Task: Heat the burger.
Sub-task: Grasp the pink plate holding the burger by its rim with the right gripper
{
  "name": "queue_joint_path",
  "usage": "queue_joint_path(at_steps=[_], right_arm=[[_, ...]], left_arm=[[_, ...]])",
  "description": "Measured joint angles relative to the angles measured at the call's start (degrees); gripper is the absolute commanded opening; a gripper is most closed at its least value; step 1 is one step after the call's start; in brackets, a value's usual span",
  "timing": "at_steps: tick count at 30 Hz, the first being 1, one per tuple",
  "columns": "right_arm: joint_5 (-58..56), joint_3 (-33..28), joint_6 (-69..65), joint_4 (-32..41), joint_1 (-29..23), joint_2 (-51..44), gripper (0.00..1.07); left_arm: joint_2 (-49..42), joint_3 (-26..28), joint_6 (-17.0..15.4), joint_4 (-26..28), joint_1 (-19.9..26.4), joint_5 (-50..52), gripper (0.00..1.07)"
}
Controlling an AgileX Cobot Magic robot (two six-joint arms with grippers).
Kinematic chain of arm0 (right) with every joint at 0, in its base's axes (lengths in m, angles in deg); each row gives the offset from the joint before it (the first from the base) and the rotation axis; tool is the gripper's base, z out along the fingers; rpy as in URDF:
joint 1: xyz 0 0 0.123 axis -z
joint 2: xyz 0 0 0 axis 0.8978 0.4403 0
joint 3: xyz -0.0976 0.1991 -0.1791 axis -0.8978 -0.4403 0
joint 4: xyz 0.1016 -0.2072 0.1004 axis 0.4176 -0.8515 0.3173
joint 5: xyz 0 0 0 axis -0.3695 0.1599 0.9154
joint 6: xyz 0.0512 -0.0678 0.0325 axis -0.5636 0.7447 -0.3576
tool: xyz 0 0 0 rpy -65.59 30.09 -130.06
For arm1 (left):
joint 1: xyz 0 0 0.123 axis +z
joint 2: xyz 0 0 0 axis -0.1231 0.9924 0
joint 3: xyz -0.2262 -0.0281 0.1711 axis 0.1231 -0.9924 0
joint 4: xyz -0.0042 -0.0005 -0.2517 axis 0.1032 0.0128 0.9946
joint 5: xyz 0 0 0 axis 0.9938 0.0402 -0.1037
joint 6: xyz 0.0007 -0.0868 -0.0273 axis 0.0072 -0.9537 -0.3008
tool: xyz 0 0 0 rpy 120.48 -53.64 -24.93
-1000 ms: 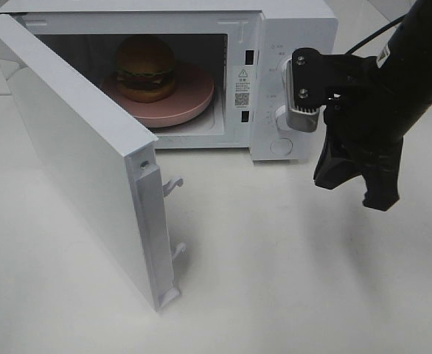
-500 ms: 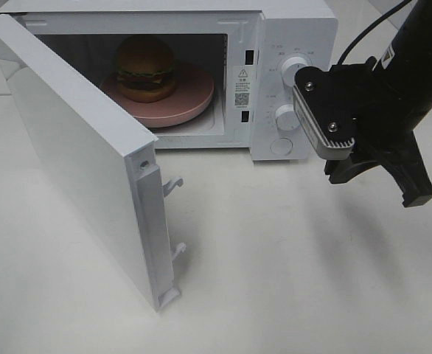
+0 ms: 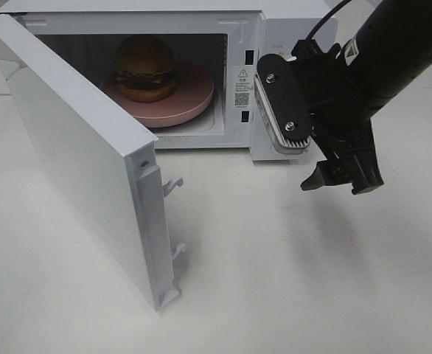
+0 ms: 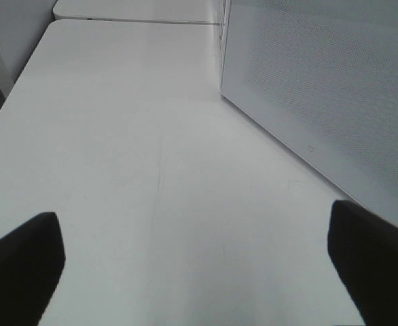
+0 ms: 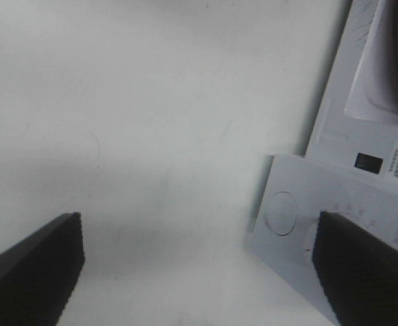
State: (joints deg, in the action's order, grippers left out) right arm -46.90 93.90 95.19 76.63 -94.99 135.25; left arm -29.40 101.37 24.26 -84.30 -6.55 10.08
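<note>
The burger [image 3: 144, 68] sits on a round pink plate [image 3: 194, 97] inside the white microwave [image 3: 290, 22], whose door [image 3: 76, 147] stands wide open to the left. My right gripper [image 3: 340, 181] hangs open and empty just in front of the microwave's control panel [image 3: 275, 151], above the table. In the right wrist view the gripper [image 5: 199, 272] is open, with the control panel [image 5: 335, 204] beside one of its fingers [image 5: 365, 261]. My left gripper [image 4: 199, 272] is open and empty over bare table. It does not show in the exterior high view.
The open door's outer face [image 4: 321, 88] stands close beside the left gripper. Door latch hooks [image 3: 173, 184] stick out from the door's free edge. The white table [image 3: 275, 280] spreads in front of the microwave.
My right arm has swung left and turned, so its gripper now hangs in front of the control panel, hiding the knobs. The burger, plate and door have not moved.
</note>
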Motion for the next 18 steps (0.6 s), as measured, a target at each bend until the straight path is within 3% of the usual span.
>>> queue_joint_path(at_steps=[18], right_arm=[[10.3, 3.1, -1.9, -5.3, -4.5, 5.1, 0.90]], left_arm=[[-0.1, 0.0, 0.1, 0.0, 0.0, 0.0, 0.98]])
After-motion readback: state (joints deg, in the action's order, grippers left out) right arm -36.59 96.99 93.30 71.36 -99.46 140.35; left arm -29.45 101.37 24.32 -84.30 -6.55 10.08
